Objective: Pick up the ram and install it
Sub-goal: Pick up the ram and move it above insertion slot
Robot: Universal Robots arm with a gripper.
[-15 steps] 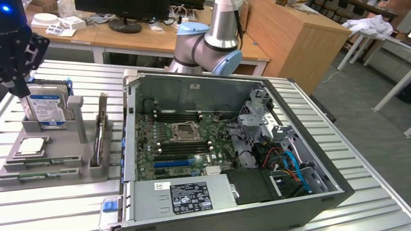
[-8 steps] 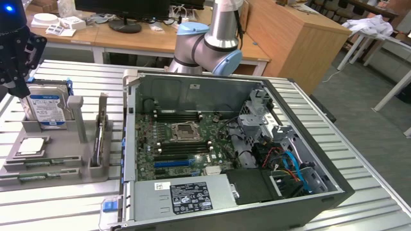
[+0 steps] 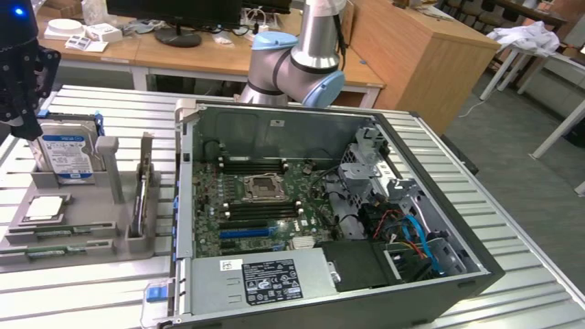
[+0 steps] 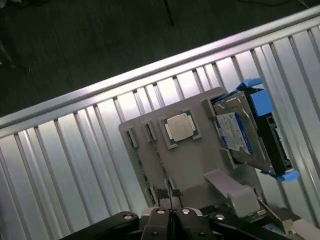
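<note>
The ram (image 3: 62,234) is a thin green stick lying on edge in a slot of the grey holder tray (image 3: 92,240), at the exterior view's left. A second green stick (image 3: 41,253) lies in the slot in front of it. In the wrist view the ram (image 4: 143,172) runs along the tray (image 4: 192,160) towards my fingers. My gripper (image 4: 170,194) hovers above the tray's edge, shut, with nothing between its fingertips. In the exterior view the gripper (image 3: 18,118) hangs over the tray's far left corner.
A blue-labelled hard drive (image 3: 64,156) stands upright in the tray, and a processor (image 3: 46,208) lies flat beside it. The open computer case (image 3: 475,274) lies in the middle of the ribbed metal table (image 3: 82,295), its motherboard showing black memory slots (image 3: 260,165).
</note>
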